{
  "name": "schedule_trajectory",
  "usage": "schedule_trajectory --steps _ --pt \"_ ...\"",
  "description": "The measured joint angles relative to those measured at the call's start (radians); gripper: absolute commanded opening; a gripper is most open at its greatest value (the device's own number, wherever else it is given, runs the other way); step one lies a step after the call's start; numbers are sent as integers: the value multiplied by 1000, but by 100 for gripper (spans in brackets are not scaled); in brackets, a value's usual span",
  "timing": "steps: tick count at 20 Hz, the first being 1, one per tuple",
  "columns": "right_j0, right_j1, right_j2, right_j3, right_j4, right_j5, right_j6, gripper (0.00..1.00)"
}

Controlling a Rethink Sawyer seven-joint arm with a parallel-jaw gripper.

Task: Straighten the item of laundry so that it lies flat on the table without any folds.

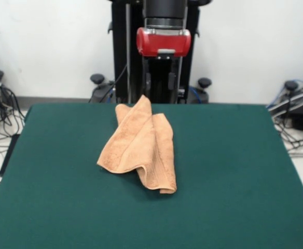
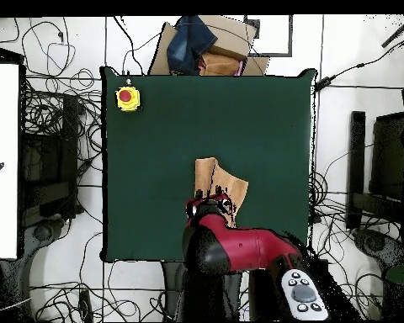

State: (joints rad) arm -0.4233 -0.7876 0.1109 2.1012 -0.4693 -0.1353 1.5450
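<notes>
The orange-tan towel (image 1: 138, 148) lies bunched and folded in the middle of the dark green table (image 1: 234, 171). Its far corner is pulled up into a peak just under my gripper (image 1: 150, 95); the rest drapes down onto the cloth in long folds. My gripper hangs below the red wrist (image 1: 163, 41) and is open near that raised corner. In the overhead view the gripper (image 2: 210, 200) is over the end of the towel (image 2: 222, 181) nearest the robot's base, and the arm (image 2: 247, 248) covers part of the table (image 2: 155, 135).
A yellow box with a red button (image 2: 127, 97) sits at one table corner. Cardboard boxes and a blue cloth (image 2: 204, 44) lie beyond the table's far edge. Cables run across the floor all round. A white button panel is mounted on my arm.
</notes>
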Motion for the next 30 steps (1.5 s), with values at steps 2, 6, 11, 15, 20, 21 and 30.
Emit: schedule_trajectory --steps 2,6,11,15,20,21,30 --pt "-7 8 0 -5 0 0 0 100" --pt "-10 23 0 -22 0 0 0 100" --pt "-9 50 0 -48 0 -1 0 100" --pt "-9 74 0 -73 0 -6 0 100" --pt "-11 105 1 -102 0 -6 0 100" --pt "-14 114 2 -110 0 -6 0 100" --pt "-34 192 7 -175 0 -6 0 100"
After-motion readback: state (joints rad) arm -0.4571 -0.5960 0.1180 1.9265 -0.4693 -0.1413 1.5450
